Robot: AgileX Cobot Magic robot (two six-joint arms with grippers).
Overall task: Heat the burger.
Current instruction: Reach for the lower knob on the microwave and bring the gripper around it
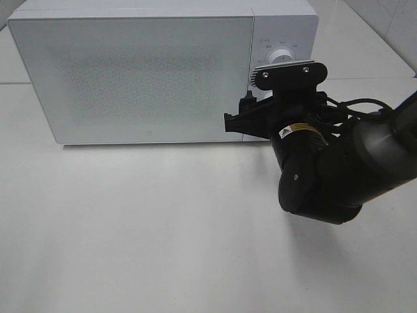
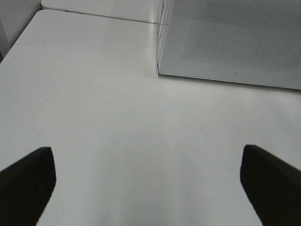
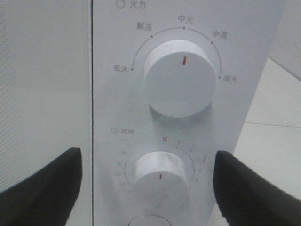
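Note:
The burger is out of view; the white microwave (image 1: 130, 72) has its frosted door (image 1: 137, 75) shut. My right gripper (image 1: 244, 117) hovers in front of the control panel. In the right wrist view, my right gripper (image 3: 148, 188) is open, its dark fingers (image 3: 47, 188) on either side of the lower timer knob (image 3: 160, 176) and apart from it. The upper power knob (image 3: 178, 77) has its red mark pointing up. My left gripper (image 2: 149, 188) is open over bare table, with nothing between its fingers, and the microwave (image 2: 235, 37) stands ahead of it.
The microwave stands at the back of a white table (image 1: 163, 228). The right arm's black body (image 1: 339, 169) hangs over the table's right side. A table seam (image 2: 103, 15) runs behind the microwave's left corner.

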